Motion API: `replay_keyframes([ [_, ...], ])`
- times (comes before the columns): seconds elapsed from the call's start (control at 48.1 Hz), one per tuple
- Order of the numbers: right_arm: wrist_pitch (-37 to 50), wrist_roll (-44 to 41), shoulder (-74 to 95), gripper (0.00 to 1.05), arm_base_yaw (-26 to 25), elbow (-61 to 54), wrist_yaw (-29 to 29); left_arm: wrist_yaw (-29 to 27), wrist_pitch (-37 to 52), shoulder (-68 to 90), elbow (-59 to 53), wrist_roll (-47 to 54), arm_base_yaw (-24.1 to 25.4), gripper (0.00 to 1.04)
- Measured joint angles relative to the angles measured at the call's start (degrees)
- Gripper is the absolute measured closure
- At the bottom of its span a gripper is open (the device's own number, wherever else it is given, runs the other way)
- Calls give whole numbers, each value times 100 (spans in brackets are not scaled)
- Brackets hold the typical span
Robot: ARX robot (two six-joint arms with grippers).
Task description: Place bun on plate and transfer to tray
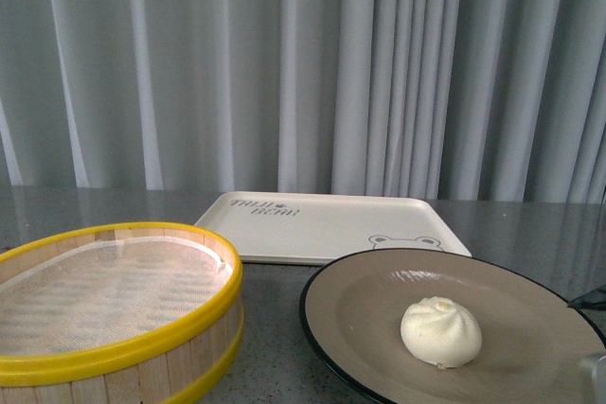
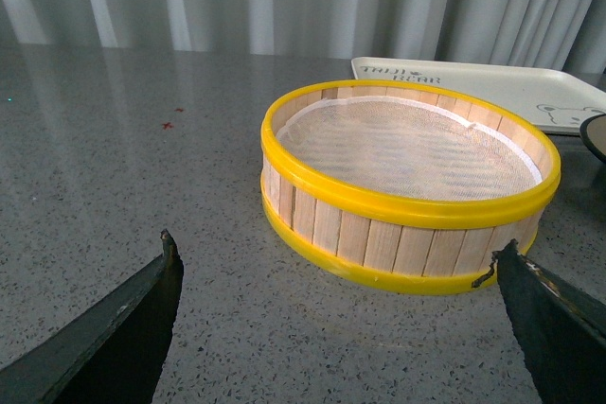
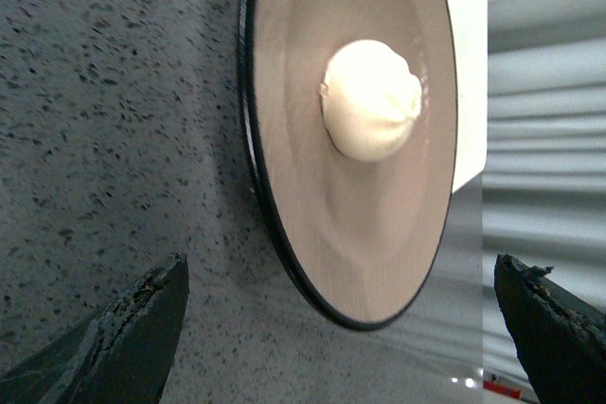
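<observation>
The cream-white bun point(image 1: 440, 332) sits on the tan-brown plate point(image 1: 360, 309), near its middle. The plate rests on the grey table, just in front of the cream-white tray point(image 1: 312, 224), which is bare. My right gripper point(image 3: 336, 276) is open and empty; in the right wrist view its jaws stand wide on either side of the plate's near rim point(image 3: 284, 253), with the bun point(image 3: 371, 98) further off. A tip of it shows at the front view's right edge point(image 1: 589, 298). My left gripper point(image 2: 336, 262) is open and empty, low over the table.
A round yellow-rimmed wooden steamer basket point(image 1: 114, 314) stands at the front left, lined with white cloth and holding nothing; it shows in the left wrist view point(image 2: 407, 186) just beyond the left jaws. Grey curtains hang behind the table.
</observation>
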Motion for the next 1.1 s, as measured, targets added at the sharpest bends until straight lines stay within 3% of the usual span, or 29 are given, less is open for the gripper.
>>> replay_keyframes([
  [0.665,435,-498,1386,9,358,654,-400,0,0,0,0,0,0,7],
  [1.102,684,-680,1853,81,179,706,-520,0,0,0,0,0,0,7],
])
